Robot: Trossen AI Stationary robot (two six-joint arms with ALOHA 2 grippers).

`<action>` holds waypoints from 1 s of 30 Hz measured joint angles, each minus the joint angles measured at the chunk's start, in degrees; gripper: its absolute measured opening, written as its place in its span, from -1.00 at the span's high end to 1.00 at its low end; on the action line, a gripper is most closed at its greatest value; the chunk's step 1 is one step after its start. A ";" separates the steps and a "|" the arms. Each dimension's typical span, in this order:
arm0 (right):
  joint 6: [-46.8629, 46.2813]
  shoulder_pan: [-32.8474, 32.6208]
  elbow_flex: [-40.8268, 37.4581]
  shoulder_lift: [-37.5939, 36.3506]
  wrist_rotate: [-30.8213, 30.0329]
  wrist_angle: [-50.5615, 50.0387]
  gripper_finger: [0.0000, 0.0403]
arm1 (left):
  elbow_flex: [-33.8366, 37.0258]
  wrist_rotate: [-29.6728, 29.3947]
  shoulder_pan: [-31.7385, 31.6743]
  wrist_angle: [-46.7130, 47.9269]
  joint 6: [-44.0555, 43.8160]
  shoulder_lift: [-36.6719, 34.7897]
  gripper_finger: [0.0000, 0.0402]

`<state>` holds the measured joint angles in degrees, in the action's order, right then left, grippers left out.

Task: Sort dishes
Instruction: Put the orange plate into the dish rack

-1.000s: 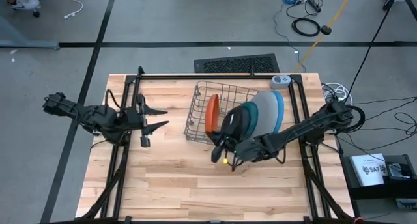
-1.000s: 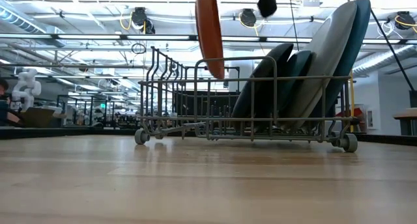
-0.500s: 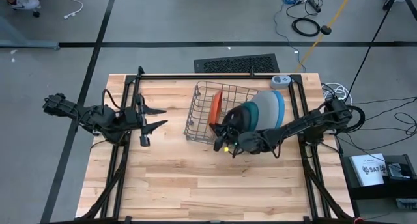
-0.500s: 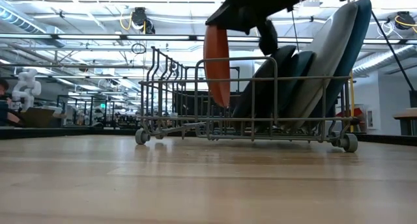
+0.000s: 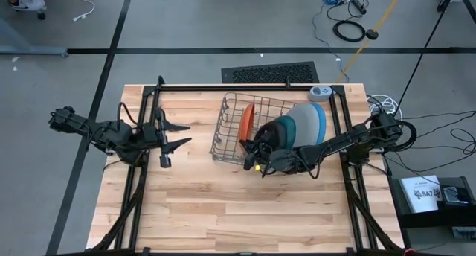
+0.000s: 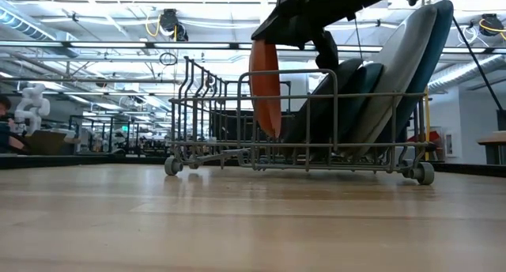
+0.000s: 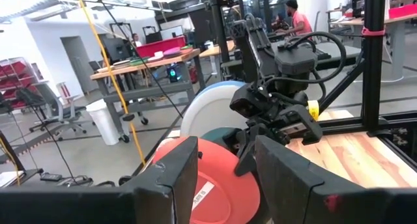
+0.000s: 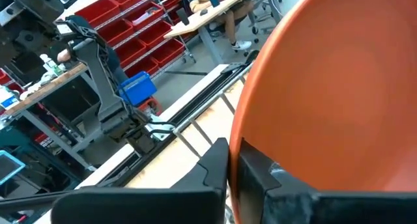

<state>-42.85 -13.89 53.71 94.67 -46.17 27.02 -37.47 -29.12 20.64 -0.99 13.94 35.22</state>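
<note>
The orange plate [image 5: 246, 126] is standing on edge inside the wire dish rack [image 5: 227, 129], pinched at its upper rim by the right gripper [image 5: 253, 153], whose fingers are clamped tight on it. In the low view the plate [image 6: 266, 86] hangs nearly upright with its bottom edge down among the rack's wires, though whether it's actually resting on the floor of the rack is hard to call from here. Holding it by the rim and vertical makes sense, since that's the only way a flat plate slides between the tines.

Right beside it, toward the right arm's side, the other dishes are already racked and leaning the same way: a black plate [image 6: 328, 94], a teal plate [image 6: 364, 98], a grey plate [image 6: 403, 74] and a blue plate [image 6: 436, 54], lined up small to large. So the orange one, being the smallest, looks like it's going in at the end of that row, which fits the sorting idea. It reads as pretty much the last plate of the job.

The rack sits toward the far side of the wooden table [image 5: 193, 211]. The left gripper [image 5: 177, 135] is parked well apart from the rack on the left side of the table, its fingers spread and holding nothing, basically just waiting.

Next bit probably just needs the plate seated before the fingers let go, otherwise it could tip onto the black one.
</note>
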 joint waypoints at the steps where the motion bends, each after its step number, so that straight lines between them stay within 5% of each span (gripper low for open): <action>1: -0.02 0.00 0.00 0.00 -0.02 -0.04 0.92 | 0.00 0.03 0.00 -0.01 0.00 0.00 0.23; 18: 5.35 -0.16 -0.31 -0.19 -2.09 4.22 0.30 | 0.00 1.99 0.00 0.04 -0.07 0.00 0.23; 30: 13.29 -0.48 3.69 -0.42 -4.35 4.07 0.24 | 0.02 2.77 0.00 0.25 -0.10 0.00 0.23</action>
<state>-29.56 -14.37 57.40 94.26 -50.52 31.10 -37.45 -26.35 20.64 -0.73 13.85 35.22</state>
